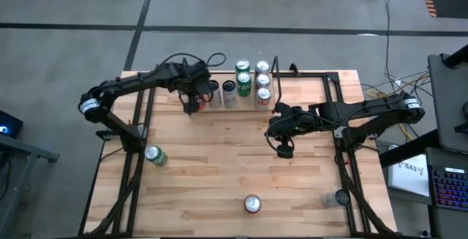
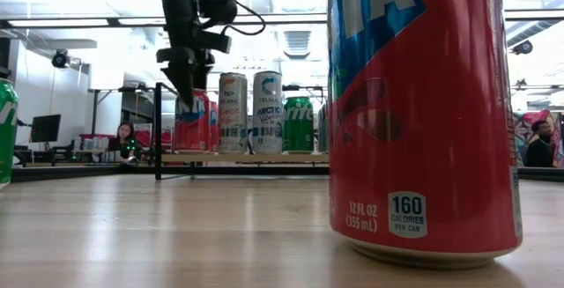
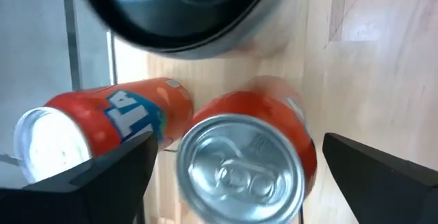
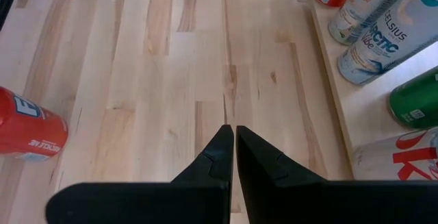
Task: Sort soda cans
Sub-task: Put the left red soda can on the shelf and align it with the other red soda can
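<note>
Wooden surface (image 1: 219,166) carries rigid, slippery soda cans (image 1: 247,84), best gripped mid-body; left claw (image 3: 233,176) is spread wide around one red can (image 3: 250,155), right claw (image 4: 231,152) is closed empty.

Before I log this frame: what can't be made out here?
- High view: labels of the far-row cans are too small to read.
- Low view: the near red can fills the right, hiding the row behind it.
- Left wrist view: a blurred dark shape covers the top.
</note>
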